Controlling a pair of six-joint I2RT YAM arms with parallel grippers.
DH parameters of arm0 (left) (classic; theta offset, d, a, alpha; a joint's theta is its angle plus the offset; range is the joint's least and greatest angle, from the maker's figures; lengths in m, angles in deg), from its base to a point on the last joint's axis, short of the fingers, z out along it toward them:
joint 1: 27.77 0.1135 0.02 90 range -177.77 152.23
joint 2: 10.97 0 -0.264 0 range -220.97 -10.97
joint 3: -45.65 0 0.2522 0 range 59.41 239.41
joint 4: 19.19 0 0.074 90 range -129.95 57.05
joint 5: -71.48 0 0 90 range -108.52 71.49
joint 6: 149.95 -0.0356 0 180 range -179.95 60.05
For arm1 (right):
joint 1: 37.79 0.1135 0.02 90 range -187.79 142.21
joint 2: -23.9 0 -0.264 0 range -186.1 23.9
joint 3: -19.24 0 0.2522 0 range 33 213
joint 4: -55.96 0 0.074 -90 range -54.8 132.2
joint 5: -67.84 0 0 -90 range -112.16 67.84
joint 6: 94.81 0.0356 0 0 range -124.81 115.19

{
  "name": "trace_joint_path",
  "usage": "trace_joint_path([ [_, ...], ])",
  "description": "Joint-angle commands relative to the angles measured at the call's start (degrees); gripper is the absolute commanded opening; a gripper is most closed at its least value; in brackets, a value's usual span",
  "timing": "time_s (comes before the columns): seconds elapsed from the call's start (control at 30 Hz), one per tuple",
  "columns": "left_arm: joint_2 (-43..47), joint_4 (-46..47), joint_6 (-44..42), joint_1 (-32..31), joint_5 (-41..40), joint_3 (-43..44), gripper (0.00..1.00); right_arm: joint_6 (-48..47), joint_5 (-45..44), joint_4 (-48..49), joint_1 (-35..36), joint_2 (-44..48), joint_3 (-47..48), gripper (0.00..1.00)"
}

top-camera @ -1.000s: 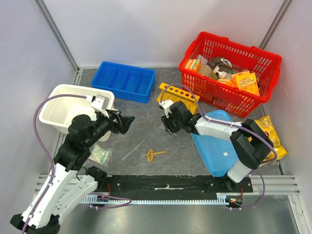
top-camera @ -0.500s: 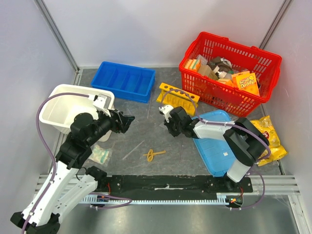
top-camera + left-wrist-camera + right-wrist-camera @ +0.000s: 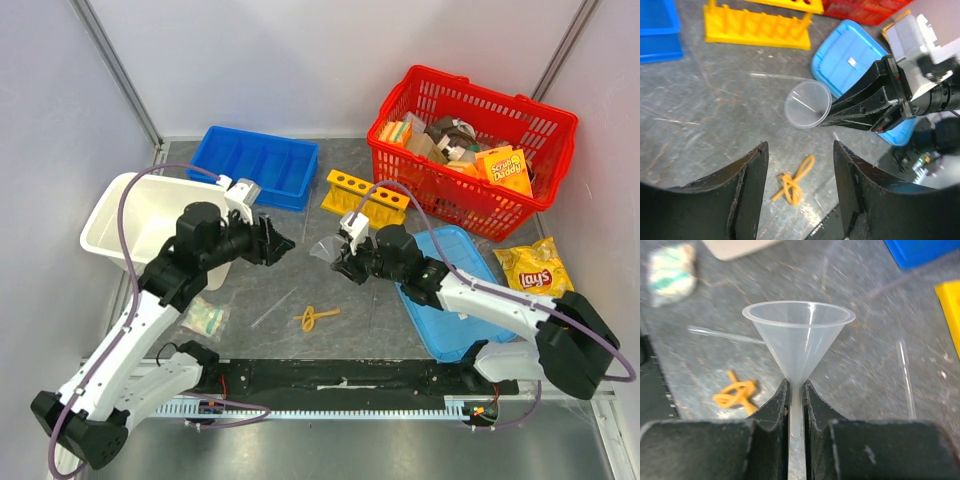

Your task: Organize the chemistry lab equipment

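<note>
Top external view, going left to right: a white tub (image 3: pixel 105 230) sits out at 9 o'clock on the bench (image 3: pixel 300 278), and the small clear bag (image 3: pixel 205 318) of pale-green-and-white stuff lies flat just off the tub's 5 o'clock corner. The left hand (image 3: pixel 278 243) hovers at the tub's 3 o'clock, jaws apart with nothing between them. A blue divided tray (image 3: pixel 250 192) sits at 12 o'clock from that hand. At the hand's 6 o'clock a thin clear tube (image 3: pixel 268 308) lies on the bench, with the tan rubber band (image 3: pixel 318 318) near its 3 o'clock side, all knotted up. Next comes the right hand (image 3: pixel 345 262), clamped tight on the stem of a clear funnel (image 3: pixel 328 250), with the funnel's mouth turned toward the left hand. The two hands are near each other but apart. The yellow test-tube rack (image 3: pixel 365 195) stands upright at 1 o'clock from the funnel. A blue lid (image 3: pixel 440 325) lies flat under the right arm, a red basket (image 3: pixel 455 205) fills the 1 o'clock corner, and a yellow chip bag (image 3: pixel 535 270) lies at 3 o'clock
</note>
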Motion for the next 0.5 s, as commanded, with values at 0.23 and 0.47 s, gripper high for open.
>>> trace_joint_path([
  [0.23,-9.86,3.98,2.19,-0.05,24.93,4.51,0.55,3.43,7.41,4.12,2.21,5.24,-0.37,0.10],
  [0.47,-13.38,4.77,0.87,-0.05,26.97,3.19,0.51,4.40,7.67,4.47,2.56,4.45,0.77,0.10],
])
